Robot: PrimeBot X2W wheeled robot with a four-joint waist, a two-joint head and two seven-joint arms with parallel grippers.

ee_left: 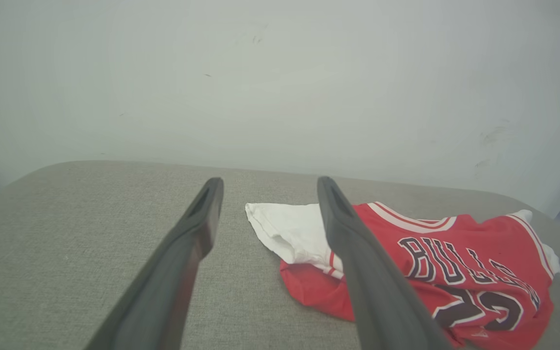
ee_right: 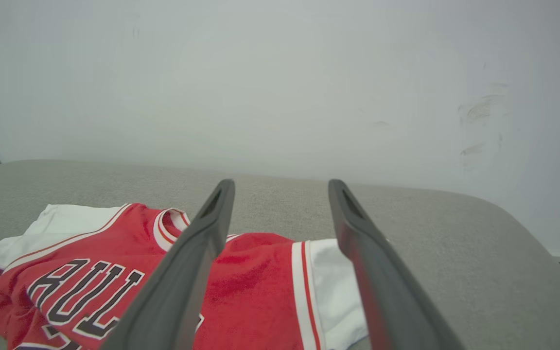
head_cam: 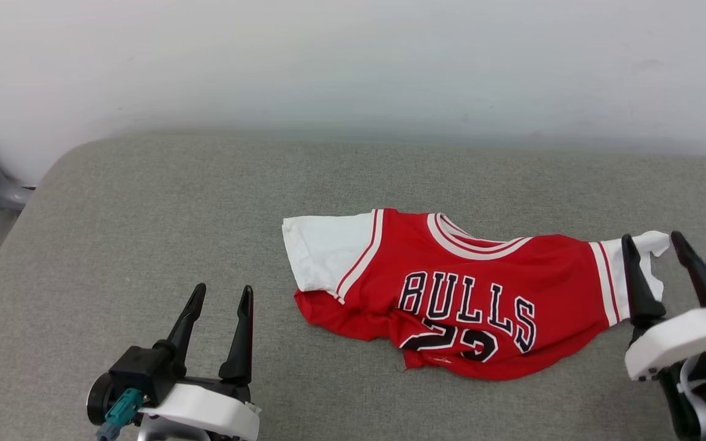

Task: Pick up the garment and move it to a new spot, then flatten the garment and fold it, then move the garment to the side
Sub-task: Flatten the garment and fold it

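The garment (head_cam: 469,294) lies rumpled on the grey cushion (head_cam: 144,202), its long axis left to right, one sleeve tip below the nearer right gripper (head_cam: 652,239), spread and empty, while the left gripper (head_cam: 223,288), likewise spread, waits apart.

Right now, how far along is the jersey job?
Done: nothing certain; the red basketball jersey with white sleeves lies on the grey fabric cushion, held by neither hand. In hand: the right hand is open, fingers held above and clear of the jersey's white sleeve end; the left hand is open, apart from it. Left: the lower hem is rumpled, so flattening, folding and moving aside are not yet done.
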